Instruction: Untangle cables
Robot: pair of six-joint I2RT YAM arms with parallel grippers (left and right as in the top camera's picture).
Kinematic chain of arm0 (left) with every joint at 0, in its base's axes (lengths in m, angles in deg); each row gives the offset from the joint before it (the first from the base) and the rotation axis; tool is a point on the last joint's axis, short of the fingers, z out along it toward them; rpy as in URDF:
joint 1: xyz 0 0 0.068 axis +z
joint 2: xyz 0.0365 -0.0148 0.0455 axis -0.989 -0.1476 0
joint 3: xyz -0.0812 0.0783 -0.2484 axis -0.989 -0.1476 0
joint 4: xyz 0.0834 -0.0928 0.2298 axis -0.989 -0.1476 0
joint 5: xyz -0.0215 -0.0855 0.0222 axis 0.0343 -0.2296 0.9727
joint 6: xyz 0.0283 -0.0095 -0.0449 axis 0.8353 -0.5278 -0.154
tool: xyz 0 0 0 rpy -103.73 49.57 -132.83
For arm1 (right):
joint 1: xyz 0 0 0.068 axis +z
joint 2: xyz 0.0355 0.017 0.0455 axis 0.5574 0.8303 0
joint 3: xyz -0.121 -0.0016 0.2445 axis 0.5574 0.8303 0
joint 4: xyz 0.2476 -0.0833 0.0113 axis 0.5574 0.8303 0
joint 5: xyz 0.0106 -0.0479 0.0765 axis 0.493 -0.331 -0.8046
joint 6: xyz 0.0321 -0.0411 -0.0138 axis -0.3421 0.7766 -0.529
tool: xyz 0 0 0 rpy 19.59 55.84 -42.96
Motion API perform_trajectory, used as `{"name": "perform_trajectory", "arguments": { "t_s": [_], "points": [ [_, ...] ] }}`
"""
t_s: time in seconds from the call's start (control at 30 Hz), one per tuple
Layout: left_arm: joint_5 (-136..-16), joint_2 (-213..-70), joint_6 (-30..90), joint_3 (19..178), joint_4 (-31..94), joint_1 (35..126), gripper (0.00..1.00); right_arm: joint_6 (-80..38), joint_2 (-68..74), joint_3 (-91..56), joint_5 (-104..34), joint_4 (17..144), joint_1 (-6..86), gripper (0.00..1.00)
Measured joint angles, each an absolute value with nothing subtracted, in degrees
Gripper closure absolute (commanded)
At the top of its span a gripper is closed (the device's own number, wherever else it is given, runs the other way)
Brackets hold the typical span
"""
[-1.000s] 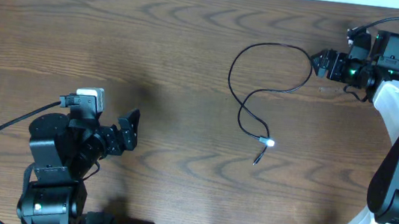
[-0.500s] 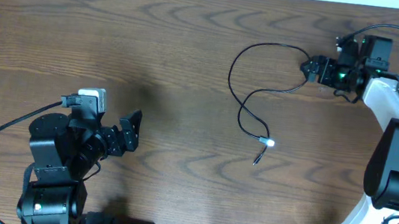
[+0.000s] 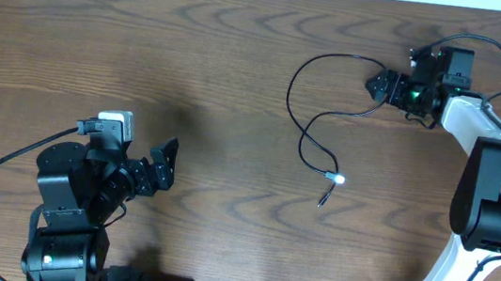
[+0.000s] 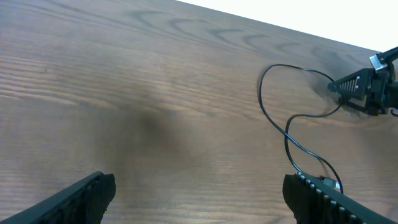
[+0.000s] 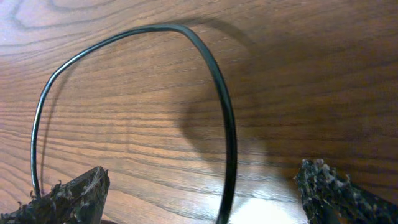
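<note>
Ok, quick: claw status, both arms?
Left claw: open, empty.
Right claw: open, with the cable running through the gap, not clamped.

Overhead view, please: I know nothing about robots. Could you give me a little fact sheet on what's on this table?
Surface: brown wood-grain table
Item: one thin black cable, lying in a loose curve, no knot seen
Cable end: small white tip, lying on the wood
Right gripper: open, at the cable's far loop, with the cord running between its fingers
Left gripper: open, well apart from the cable, holding nothing
</note>
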State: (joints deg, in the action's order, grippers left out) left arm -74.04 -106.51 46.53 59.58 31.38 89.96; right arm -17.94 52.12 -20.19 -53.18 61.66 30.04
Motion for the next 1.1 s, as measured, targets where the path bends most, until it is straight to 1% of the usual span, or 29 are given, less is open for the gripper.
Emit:
{"name": "perform_trajectory", "arguments": {
  "t_s": [0.13,0.23,0.33,0.5,0.53,0.57,0.6,0.63,0.67,0.7,0.93,1.1],
  "points": [
    [-74.04,-106.51,46.53,59.58,31.34,89.96,0.09,-18.35,52.58,-20.21,-53.29,61.01,30.56,0.12],
    [-74.02,-106.51,46.53,59.58,31.23,89.96,0.09,-18.55,53.04,-20.34,-53.56,60.20,30.93,0.18],
    [-74.04,-106.51,46.53,59.58,31.16,89.96,0.09,-18.66,53.74,-20.61,-53.80,58.76,31.28,0.20],
    [-74.04,-106.51,46.53,59.58,30.75,89.96,0.08,-18.75,54.59,-20.67,-54.04,56.31,32.05,0.28],
    [-74.04,-106.51,46.53,59.58,30.72,89.96,0.08,-18.81,54.61,-20.67,-54.01,56.13,32.25,0.33],
    [-74.02,-106.51,46.53,59.58,30.75,89.96,0.08,-18.79,54.63,-20.67,-54.04,56.00,32.40,0.39],
    [-74.04,-106.51,46.53,59.58,30.72,89.96,0.08,-18.99,54.72,-20.67,-53.97,55.89,32.64,0.49],
    [-74.02,-106.51,46.53,59.58,30.75,89.96,0.08,-19.08,54.81,-20.67,-53.88,55.92,32.70,0.65],
    [-74.04,-106.51,46.53,59.58,30.72,89.96,0.08,-18.90,54.92,-20.67,-53.82,55.96,32.81,0.91],
    [-74.04,-106.51,46.53,59.60,30.64,89.96,0.08,-19.05,54.96,-20.67,-53.45,56.13,32.97,0.99],
    [-74.04,-106.51,46.53,59.58,27.93,89.96,0.08,-21.26,55.11,-20.85,-50.32,60.96,33.01,0.99],
    [-74.04,-106.51,46.53,59.58,26.64,89.96,0.08,-21.39,53.85,-22.07,-49.60,68.11,33.01,0.99]
  ]
}}
